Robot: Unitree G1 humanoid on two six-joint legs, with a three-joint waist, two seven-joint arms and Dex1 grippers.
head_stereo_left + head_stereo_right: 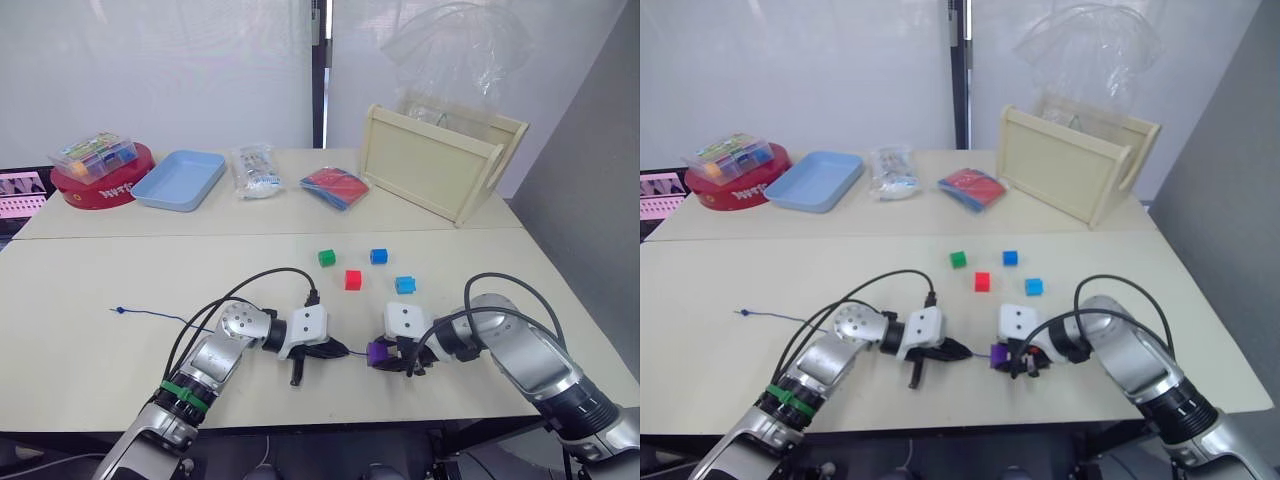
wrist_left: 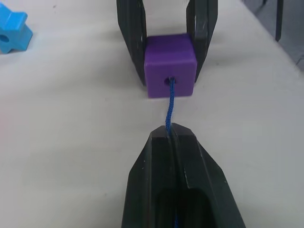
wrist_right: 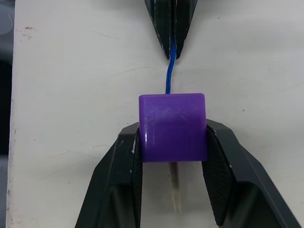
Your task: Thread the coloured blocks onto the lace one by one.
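Right wrist: glossy purple cube (image 3: 173, 127), thin lace (image 3: 169, 78).

Both arms reach in over the near edge of the table, forearms angled toward each other so the two grippers face tip to tip, close together but apart. The left gripper (image 2: 170, 135) has its two black fingers pressed flat together, pinching the lace (image 2: 169, 104) at their tips. The right gripper (image 3: 172, 142) holds its fingers spread to the width of the purple block (image 3: 173, 126) and clamps it from both sides, low over the tabletop.
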